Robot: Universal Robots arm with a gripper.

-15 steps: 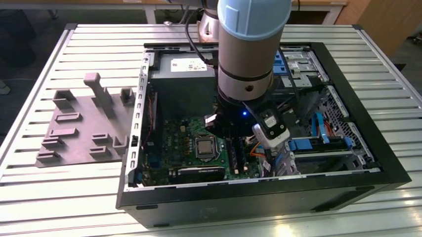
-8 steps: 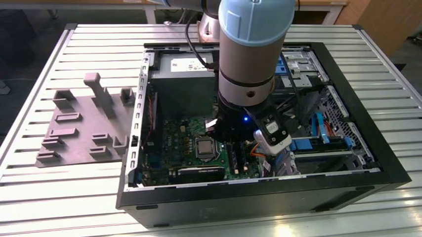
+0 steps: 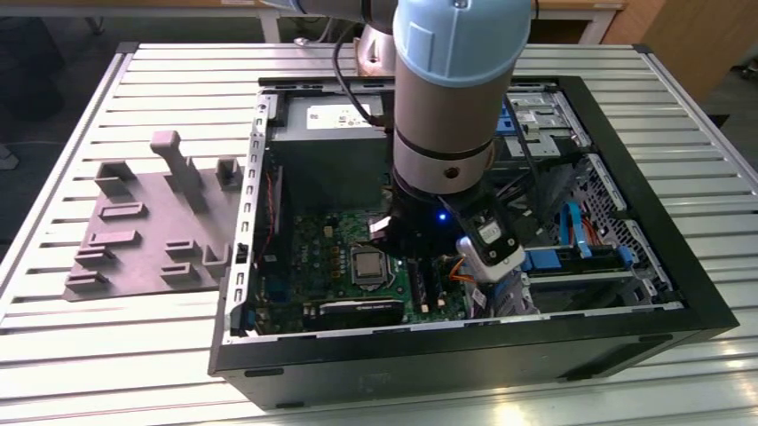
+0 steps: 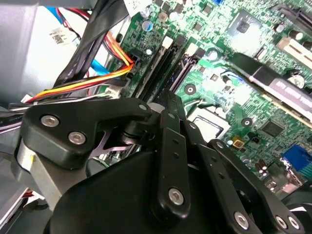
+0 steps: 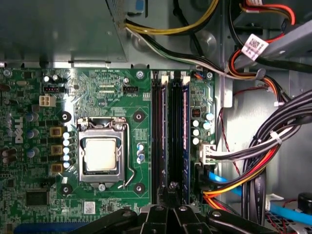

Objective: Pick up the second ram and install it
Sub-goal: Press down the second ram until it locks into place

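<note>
Black linkage bars of my tool (image 5: 171,187) crowd the near edge in both wrist views, and their fingers are drawn together to a narrow tip (image 4: 169,100) right over the memory slots. I judge the tool closed. That tip does not pinch the second ram, but I cannot tell whether it bears on its top edge.

In the first wrist view, the stick shows edge-on as a long, thin, near-black strip. It stands in line with a slot on the green motherboard (image 5: 97,87), between an empty dark slot and a neighbouring stick (image 5: 185,131) with a bluish sheen. The processor socket (image 5: 100,156) lies well to one side and the bundled cables (image 5: 273,146) to the other.

I expect the stick to be light and stiff, and fragile too: a bare board that would crack if twisted and would slip from smooth pads. It is best held across its flat faces near the top edge, at mid-length and away from the contact edge.

In the exterior view my arm (image 3: 456,89) reaches down into the open computer case (image 3: 663,266), which lies on the slatted surface (image 3: 142,355).
</note>
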